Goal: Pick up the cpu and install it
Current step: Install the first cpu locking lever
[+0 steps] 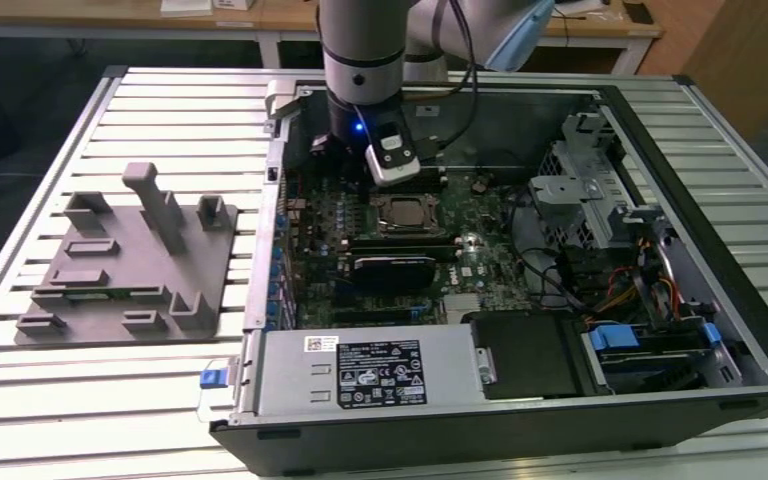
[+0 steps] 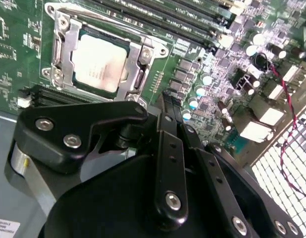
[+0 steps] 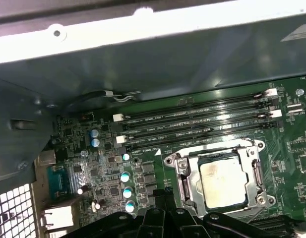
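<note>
I get even, fairly bright overhead light in the exterior view, with a pale sheen on the slatted worktop (image 1: pixel 131 400). The case (image 1: pixel 491 435) interior sits dimmer. In the first wrist view its rim blows out white; the cpu (image 3: pixel 223 183) lid glints.

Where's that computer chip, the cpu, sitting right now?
The cpu sits in its metal socket frame on the green motherboard inside the open computer case, near the middle of the exterior view, next to the memory slots.

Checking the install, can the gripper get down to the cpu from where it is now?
Probably yes from above: nothing lies between the gripper and the cpu. But a metal frame surrounds its edges, so gripping its sides looks doubtful.
</note>
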`<move>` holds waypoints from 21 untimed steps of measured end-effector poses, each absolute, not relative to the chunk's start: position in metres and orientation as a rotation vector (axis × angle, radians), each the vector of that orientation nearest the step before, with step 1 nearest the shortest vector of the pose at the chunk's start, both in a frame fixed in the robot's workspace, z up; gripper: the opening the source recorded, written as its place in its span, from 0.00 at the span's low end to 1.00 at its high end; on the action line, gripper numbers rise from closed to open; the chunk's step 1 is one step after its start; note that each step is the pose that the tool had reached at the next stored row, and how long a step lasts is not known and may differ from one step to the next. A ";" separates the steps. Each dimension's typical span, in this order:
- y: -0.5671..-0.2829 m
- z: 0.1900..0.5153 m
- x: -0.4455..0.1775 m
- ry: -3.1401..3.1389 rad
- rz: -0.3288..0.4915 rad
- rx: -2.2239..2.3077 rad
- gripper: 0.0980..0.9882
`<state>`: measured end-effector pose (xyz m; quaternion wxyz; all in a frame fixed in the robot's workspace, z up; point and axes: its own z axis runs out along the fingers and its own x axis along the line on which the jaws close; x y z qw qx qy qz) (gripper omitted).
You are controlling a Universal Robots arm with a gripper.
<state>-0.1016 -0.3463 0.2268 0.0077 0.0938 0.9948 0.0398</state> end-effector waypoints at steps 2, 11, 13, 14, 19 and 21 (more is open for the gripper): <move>-0.346 0.229 -0.102 3.110 0.126 0.293 0.01; -0.346 0.233 -0.102 3.110 0.244 0.295 0.01; -0.346 0.234 -0.102 3.109 0.271 0.295 0.01; -0.346 0.234 -0.102 3.109 0.284 0.295 0.01; -0.346 0.237 -0.102 3.107 0.319 0.295 0.01; -0.346 0.238 -0.102 3.107 0.324 0.295 0.01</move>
